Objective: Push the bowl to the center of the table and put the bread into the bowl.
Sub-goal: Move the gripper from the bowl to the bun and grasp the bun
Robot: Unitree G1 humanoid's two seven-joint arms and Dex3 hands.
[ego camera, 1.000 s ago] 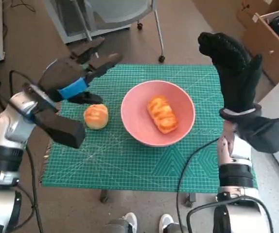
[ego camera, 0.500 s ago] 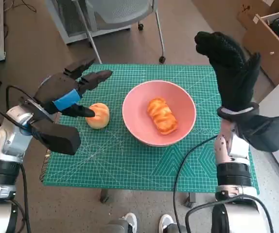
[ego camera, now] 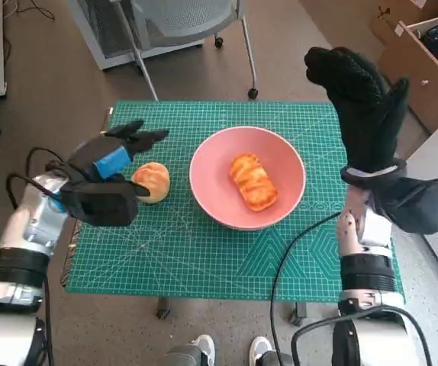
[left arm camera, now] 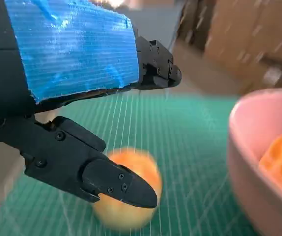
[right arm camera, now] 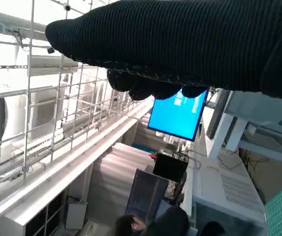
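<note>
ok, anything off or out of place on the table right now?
Nothing spilled or damaged. One bread lies in the pink bowl; a second, round bread sits on the green mat beside it, with the left hand open over it.

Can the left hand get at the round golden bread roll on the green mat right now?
Probably yes. The left hand hangs open just beside the round golden bread roll, fingers over it, and nothing lies between them.

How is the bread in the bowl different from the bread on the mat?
The bread in the bowl is long with ridges across it; the bread on the mat is round with creases across its top. The first lies inside the pink bowl; the second sits on the green mat beside it, next to the left hand. Both are golden orange.
</note>
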